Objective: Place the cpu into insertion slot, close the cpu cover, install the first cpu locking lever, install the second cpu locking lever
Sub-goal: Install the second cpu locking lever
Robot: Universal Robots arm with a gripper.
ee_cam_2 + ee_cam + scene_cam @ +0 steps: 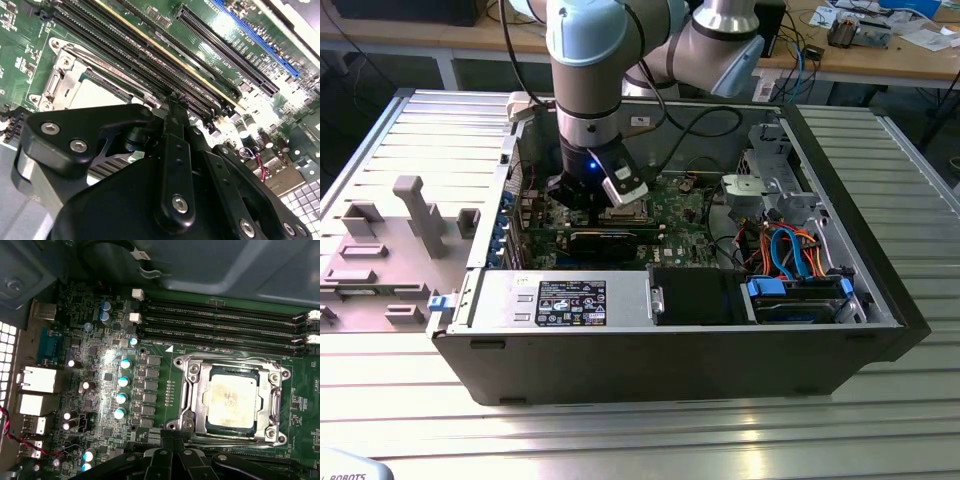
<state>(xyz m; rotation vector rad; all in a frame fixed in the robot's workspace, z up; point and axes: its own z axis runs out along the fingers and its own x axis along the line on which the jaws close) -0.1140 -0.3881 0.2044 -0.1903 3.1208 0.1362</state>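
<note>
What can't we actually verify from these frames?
- Gripper: in the second wrist view its own black linkage covers the fingertips.
- Locking levers: in the first wrist view the gripper linkage hides the near edge of the cpu cover; latch state unclear.
- cpu: seated under the cover; pin contact hidden.
- Insertion slot: in the exterior view the arm blocks most of it.

- The cpu (232, 401) has a dull silvery metal top, slightly stained.
- The cpu cover (194, 390) is bright bare metal, glossy.
- The circuit board (165, 385) is green and shiny.
- The gripper (175, 107) is matt black with bright metal screws.
- The table (910, 180) is ribbed, brushed metal.
- The computer case (670, 365) is dark, matt metal.
</note>
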